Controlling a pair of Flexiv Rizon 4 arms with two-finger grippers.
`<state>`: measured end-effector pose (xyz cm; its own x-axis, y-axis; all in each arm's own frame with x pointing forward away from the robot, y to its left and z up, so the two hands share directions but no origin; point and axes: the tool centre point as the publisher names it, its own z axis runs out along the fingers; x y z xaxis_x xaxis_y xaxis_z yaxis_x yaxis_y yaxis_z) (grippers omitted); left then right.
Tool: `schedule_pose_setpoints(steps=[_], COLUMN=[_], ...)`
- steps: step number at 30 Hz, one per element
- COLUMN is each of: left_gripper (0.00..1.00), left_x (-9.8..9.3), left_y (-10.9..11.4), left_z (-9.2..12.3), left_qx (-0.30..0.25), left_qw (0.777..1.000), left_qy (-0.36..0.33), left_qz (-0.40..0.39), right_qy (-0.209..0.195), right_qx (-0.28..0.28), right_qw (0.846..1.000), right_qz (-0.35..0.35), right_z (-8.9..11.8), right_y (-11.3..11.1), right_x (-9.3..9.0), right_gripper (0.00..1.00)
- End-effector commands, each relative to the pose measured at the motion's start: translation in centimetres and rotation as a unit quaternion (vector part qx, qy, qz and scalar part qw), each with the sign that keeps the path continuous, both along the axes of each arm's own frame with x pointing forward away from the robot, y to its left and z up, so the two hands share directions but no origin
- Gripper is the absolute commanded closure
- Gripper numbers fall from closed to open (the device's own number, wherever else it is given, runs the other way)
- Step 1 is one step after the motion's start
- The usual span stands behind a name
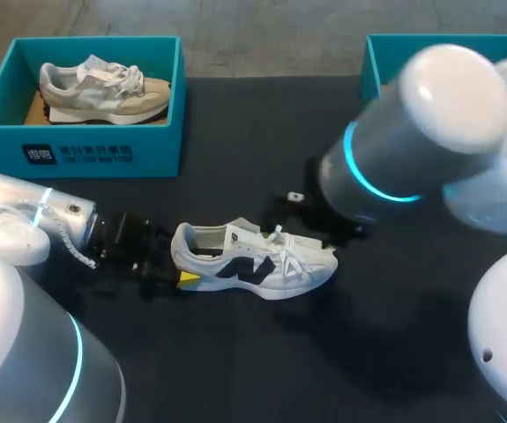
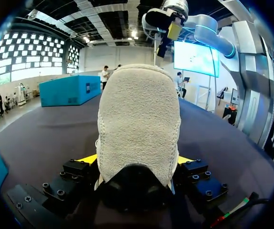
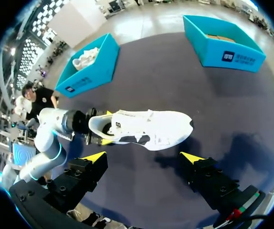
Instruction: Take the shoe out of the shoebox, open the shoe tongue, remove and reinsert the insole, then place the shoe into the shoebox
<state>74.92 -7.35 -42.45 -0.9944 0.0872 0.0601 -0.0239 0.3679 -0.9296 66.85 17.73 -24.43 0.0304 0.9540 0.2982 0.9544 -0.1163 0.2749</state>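
A white shoe with dark side marks lies on its sole on the black table, toe to the right. My left gripper is shut on its heel; in the left wrist view the grey heel fills the space between the yellow fingertips, which touch it from both sides. My right gripper is open and hangs above the shoe without touching it; in the head view my right arm hides most of it. A teal shoebox stands at the back right.
At the back left stands another teal box with a beige shoe in it. The right wrist view shows both boxes, the one with the beige shoe and the other one beyond the white shoe.
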Motion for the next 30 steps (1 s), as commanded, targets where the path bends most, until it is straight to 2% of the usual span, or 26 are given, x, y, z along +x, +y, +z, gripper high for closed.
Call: schedule_pose_setpoints(steps=[1,8,11,27,28,29,30], left_gripper=[1.0,1.0,1.0,1.0,1.0,1.0,1.0], left_x=[0.1,0.1,0.1,0.1,0.1,0.1,0.1], left_y=[-0.2,-0.2,-0.2,-0.2,-0.2,-0.2,-0.2], left_z=[-0.3,-0.3,-0.3,-0.3,-0.3,-0.3,-0.3], left_qx=[0.0,0.0,0.0,0.0,0.0,0.0,0.0], left_qw=[1.0,1.0,1.0,1.0,1.0,1.0,1.0], left_qy=[0.0,0.0,0.0,0.0,0.0,0.0,0.0], left_qz=[0.001,0.001,0.001,0.001,0.001,0.001,0.001], right_qy=[0.012,0.012,0.019,0.019,0.021,0.017,0.019], right_qx=[-0.057,-0.084,-0.069,-0.069,-0.076,-0.113,-0.124], right_qw=[0.998,0.996,0.997,0.997,0.996,0.992,0.99], right_qz=[-0.014,-0.027,-0.03,-0.03,-0.041,-0.058,-0.068], right_z=[-1.2,-2.4,-2.7,-2.7,-2.9,-3.4,-3.6], right_y=[3.6,4.2,4.4,4.4,4.7,5.5,5.8], right_x=[1.2,2.4,2.9,2.9,3.0,3.2,3.3], right_gripper=[0.0,0.0,0.0,0.0,0.0,0.0,0.0])
